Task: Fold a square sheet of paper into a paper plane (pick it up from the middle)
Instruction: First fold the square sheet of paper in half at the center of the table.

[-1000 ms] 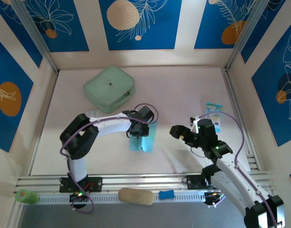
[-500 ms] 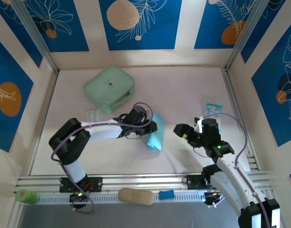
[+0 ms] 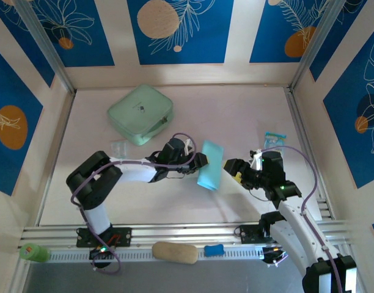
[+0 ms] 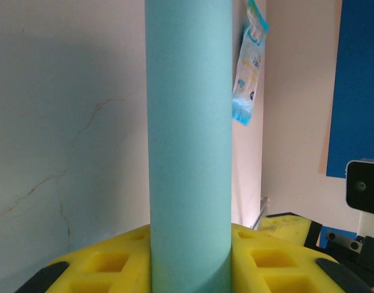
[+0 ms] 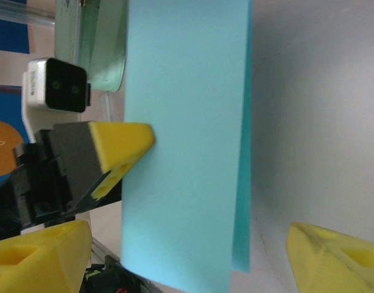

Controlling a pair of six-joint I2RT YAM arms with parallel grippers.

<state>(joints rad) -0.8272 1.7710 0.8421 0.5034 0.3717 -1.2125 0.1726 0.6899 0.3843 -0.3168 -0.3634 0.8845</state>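
The square sheet of paper (image 3: 210, 165) is light cyan-blue and doubled over into a narrow strip, held off the table at centre. My left gripper (image 3: 198, 162) is shut on it. In the left wrist view the sheet (image 4: 187, 134) rises straight up between the yellow pads (image 4: 101, 265). My right gripper (image 3: 231, 168) is open just right of the sheet. In the right wrist view the sheet (image 5: 184, 140) hangs between its spread fingers (image 5: 333, 253) without touching either, and the left gripper's yellow fingertip (image 5: 120, 143) presses the sheet's left side.
A mint-green rounded case (image 3: 140, 113) lies at the back left. A small printed blue-white packet (image 3: 274, 146) lies at the right near the wall, also in the left wrist view (image 4: 248, 73). A tan object (image 3: 175, 252) and a blue piece (image 3: 214, 249) sit on the front rail.
My left arm has lifted the sheet and carried it rightward, turning it toward the right arm. The right gripper has barely moved, its fingers narrowing a little.
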